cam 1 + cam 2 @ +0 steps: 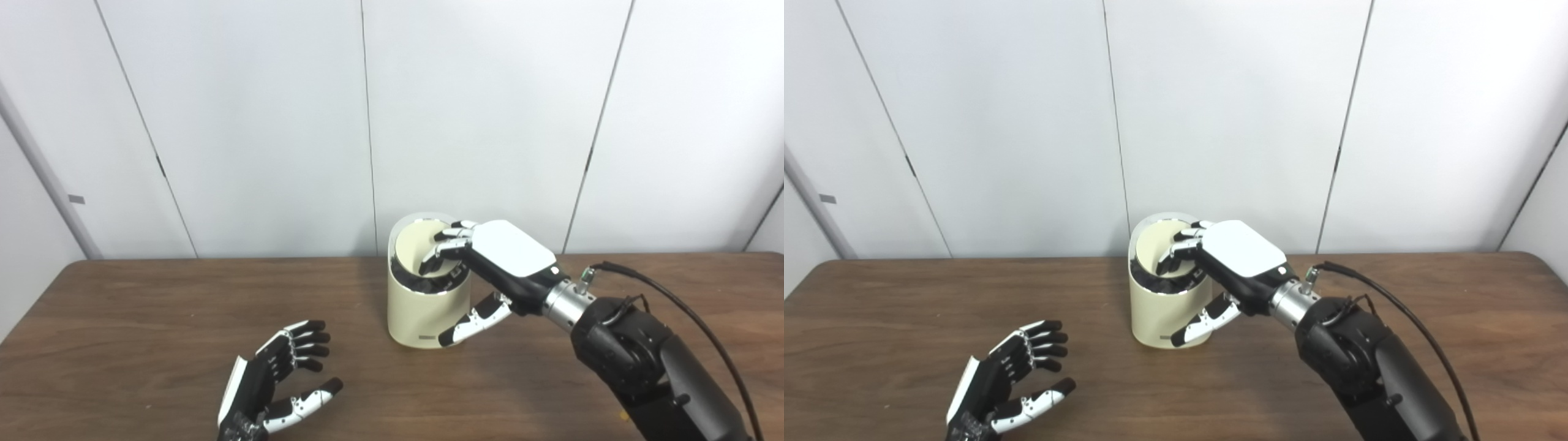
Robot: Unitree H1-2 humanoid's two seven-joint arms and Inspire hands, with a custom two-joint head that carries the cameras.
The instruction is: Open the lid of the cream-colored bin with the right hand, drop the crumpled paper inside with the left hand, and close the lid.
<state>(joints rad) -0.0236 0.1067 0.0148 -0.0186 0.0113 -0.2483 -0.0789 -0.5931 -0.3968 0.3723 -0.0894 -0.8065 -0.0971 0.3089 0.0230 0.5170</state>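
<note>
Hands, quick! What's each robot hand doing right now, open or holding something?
Left hand: open, fingers apart, holding nothing, no paper in it.
Right hand: fingers on the tilted-up lid of the cream bin; firm grip cannot be told.

left hand [275, 380] open, palm inward | right hand [496, 263] fingers curled, extended

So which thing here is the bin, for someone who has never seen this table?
Start at the brown wooden table in front of the white panelled wall. Near its far edge, about mid-width, stands a small cream cylinder: the bin. Its lid is tipped up, and the right robot hand reaches over its rim; the left robot hand is open and holds nothing.
</note>
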